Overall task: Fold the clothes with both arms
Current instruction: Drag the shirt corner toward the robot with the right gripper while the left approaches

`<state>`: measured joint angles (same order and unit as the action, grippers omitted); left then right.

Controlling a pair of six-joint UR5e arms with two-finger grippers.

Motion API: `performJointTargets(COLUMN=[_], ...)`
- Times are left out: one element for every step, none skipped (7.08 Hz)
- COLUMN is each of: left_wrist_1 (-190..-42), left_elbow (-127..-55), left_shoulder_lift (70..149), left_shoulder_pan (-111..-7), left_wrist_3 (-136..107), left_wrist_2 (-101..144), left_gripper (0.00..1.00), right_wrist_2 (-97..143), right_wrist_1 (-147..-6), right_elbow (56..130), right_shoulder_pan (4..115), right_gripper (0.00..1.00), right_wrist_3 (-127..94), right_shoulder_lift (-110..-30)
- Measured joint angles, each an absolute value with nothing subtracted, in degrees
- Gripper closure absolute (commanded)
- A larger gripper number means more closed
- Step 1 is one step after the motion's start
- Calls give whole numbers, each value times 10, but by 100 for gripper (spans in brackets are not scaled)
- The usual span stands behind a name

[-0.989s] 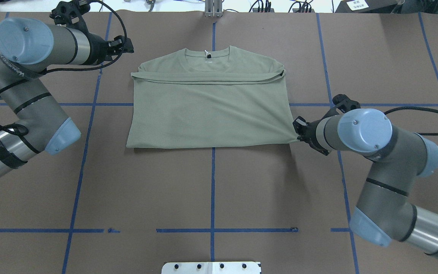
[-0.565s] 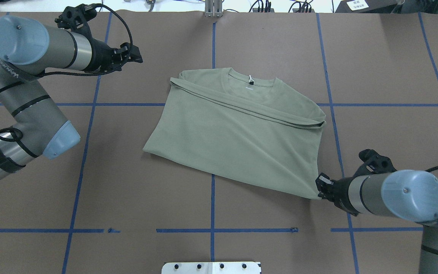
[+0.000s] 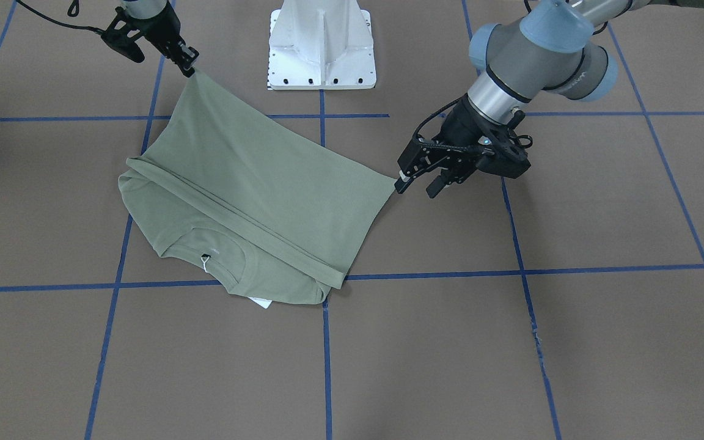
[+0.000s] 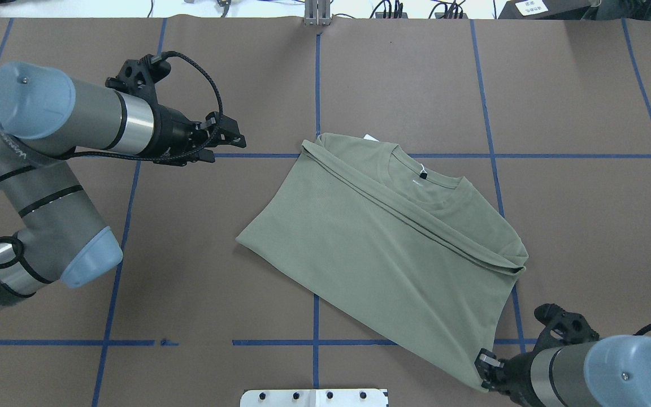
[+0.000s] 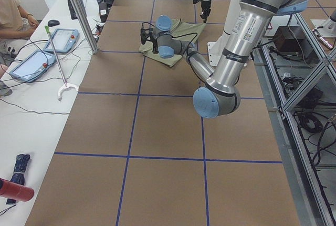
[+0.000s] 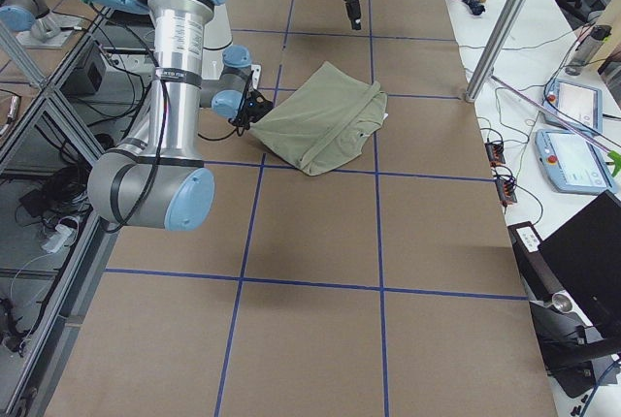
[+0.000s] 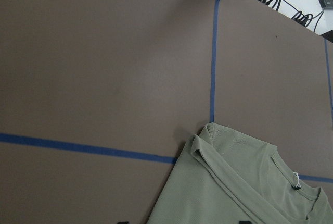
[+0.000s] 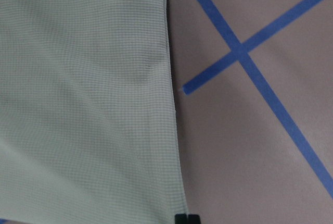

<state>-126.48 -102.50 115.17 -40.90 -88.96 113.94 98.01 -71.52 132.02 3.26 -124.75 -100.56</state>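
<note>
**Shirt skewed on the table, one corner pinched**

The big brown table [image 4: 585, 102] with its blue tape grid carries everything. The left arm [image 4: 54, 118] comes in over its own side, and there's lettering on its elbow band, but it's too small for me to read. The right arm [image 4: 613, 367] sits low at the near edge.

The sage-green shirt [image 4: 393, 249] lies flat but turned at an angle, mostly on the robot's right of centre. The collar points away from the robot and the lower part is folded up across the chest.

The right gripper [image 4: 482, 376] has its fingers pressed together on the shirt's near corner, and its wrist view shows the tips closed right at the fabric edge. The left gripper [image 3: 418, 183] has its fingers spread with nothing between them, and from overhead it's clear of the cloth.

There's a small black neck tag [image 4: 423, 176] inside the collar. A white tag [image 3: 258, 300] pokes out from under the shoulder. I can't read the print on either.
</note>
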Motion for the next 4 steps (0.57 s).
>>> performJointTargets(left_wrist_1=[-1258,-1248,-1239,-1232], left_elbow=[-1032,-1037,-1041,-1042], left_shoulder_lift=[1151,1148,1143,1135], left_shoulder_pan=[-393,-375,-352,-330], left_wrist_3=[-930,-965,-994,-1010], left_wrist_2=[1142,1144,1139,1132], left_gripper=[31,30,30,30], right_wrist_2=[981,981,980,981], right_wrist_1=[-715,-715,-715,-715], right_elbow=[1328,1334,1341,1348], right_shoulder_pan=[2,-16,-14,19], right_gripper=[0,0,0,0], right_wrist_3=[-1262,-1268,-1270,-1268], right_shoulder_lift=[-1007,-1007,-1007,-1005])
